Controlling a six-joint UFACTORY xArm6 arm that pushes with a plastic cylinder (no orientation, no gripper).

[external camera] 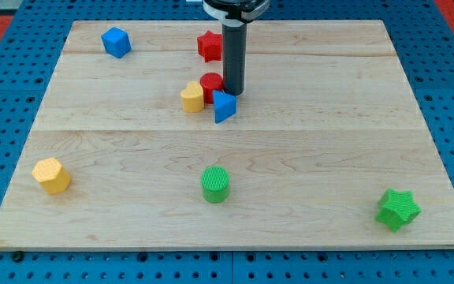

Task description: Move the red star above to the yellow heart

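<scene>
The red star [208, 46] lies near the view's top, partly hidden by my dark rod. The yellow heart [192, 97] sits below it, near the middle of the board. A red cylinder [211, 84] touches the heart's right side, and a blue triangle [225, 106] lies just below the cylinder. My tip [234, 91] rests on the board just right of the red cylinder, above the blue triangle and below-right of the red star.
A blue cube [116, 42] is at the top left. A yellow hexagon [51, 175] is at the lower left. A green cylinder [215, 184] is at the bottom centre. A green star [397, 209] is at the bottom right. The wooden board [329, 126] lies on a blue pegboard.
</scene>
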